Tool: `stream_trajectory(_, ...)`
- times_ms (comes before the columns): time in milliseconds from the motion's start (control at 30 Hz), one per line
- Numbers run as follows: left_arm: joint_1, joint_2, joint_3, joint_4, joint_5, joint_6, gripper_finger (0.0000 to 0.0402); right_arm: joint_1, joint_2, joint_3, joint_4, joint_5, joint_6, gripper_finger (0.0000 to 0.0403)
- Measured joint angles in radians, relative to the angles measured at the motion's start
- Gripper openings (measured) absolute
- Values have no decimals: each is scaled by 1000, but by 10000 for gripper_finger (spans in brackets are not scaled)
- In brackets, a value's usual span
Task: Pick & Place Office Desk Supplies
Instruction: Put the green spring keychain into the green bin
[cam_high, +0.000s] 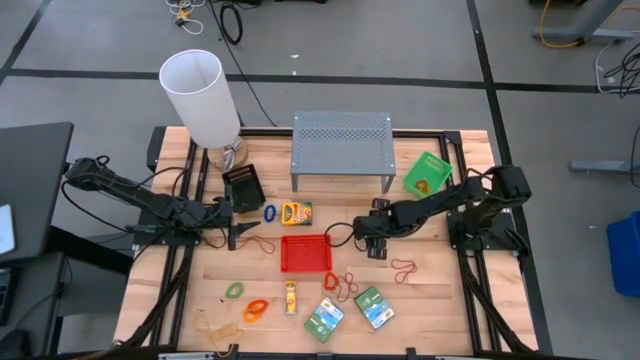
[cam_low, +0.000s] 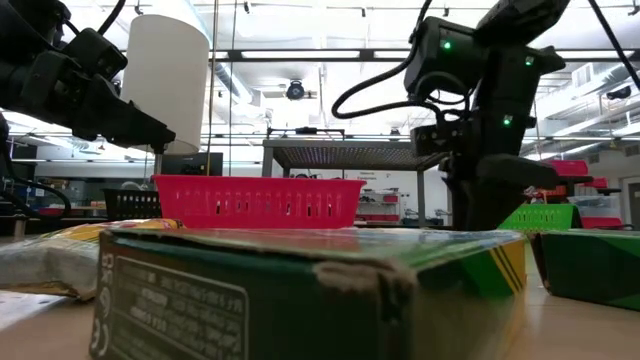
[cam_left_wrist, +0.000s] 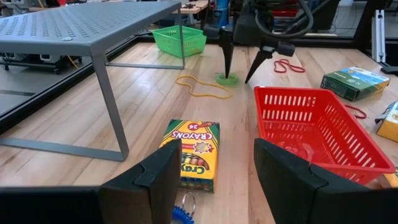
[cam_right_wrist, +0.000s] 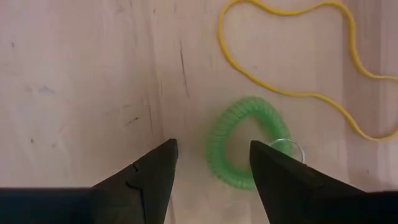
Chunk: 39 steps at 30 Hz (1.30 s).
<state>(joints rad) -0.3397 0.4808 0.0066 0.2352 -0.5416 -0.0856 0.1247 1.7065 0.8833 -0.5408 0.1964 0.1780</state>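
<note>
right pincer (cam_right_wrist: 211, 165) pointing down, fingers apart over green coil ring (cam_right_wrist: 239, 149), left pincer (cam_left_wrist: 217, 168) apart, level

The red mesh plastic tray (cam_high: 305, 253) sits at frame centre in the high view, the yellow-green cardboard crayon box (cam_high: 296, 212) just above it, the grey perforated metal stand (cam_high: 341, 146) higher, 2 green-blue packets (cam_high: 348, 310) lower right.

The table (cam_high: 430, 310) carries two mesh trays, one red (cam_high: 306, 254) and one green (cam_high: 427, 173), two green-blue packets (cam_high: 324, 319) (cam_high: 373, 307), one crayon box (cam_high: 296, 212), one black box (cam_high: 244, 187), one lampshade (cam_high: 200, 96) and one perforated stand (cam_high: 341, 137).
</note>
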Motion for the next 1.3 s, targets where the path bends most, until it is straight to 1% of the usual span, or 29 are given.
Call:
stream_trajectory(67,0,0,0,0,0,0,206,0,3,0,2,-10,-10,200)
stream_trajectory(167,0,0,0,0,0,0,206,1,4,0,6,-18,-13,166)
stream_trajectory(233,0,0,0,0,0,0,206,1,4,0,7,-39,-10,131)
stream_trajectory(367,0,0,0,0,0,0,206,11,5,0,9,-72,16,32)
stream_trajectory(400,0,0,0,0,0,0,206,20,5,0,9,-70,16,19)
stream_trajectory(500,0,0,0,0,0,-4,206,55,6,-1,10,-44,32,12)
stream_trajectory(600,0,0,0,0,0,-9,206,95,6,-1,0,-16,95,7)
stream_trajectory(800,0,0,0,0,0,-16,206,202,10,56,-161,-11,253,4)
stream_trajectory(867,0,0,0,0,0,-17,206,233,10,92,-224,36,312,4)
stream_trajectory(1067,0,0,0,0,0,-23,206,293,8,179,-481,224,531,4)
stream_trajectory(1200,0,0,0,0,0,-23,206,300,8,199,-646,332,680,4)
stream_trajectory(1300,0,0,0,0,0,-23,206,298,8,202,-756,384,792,4)
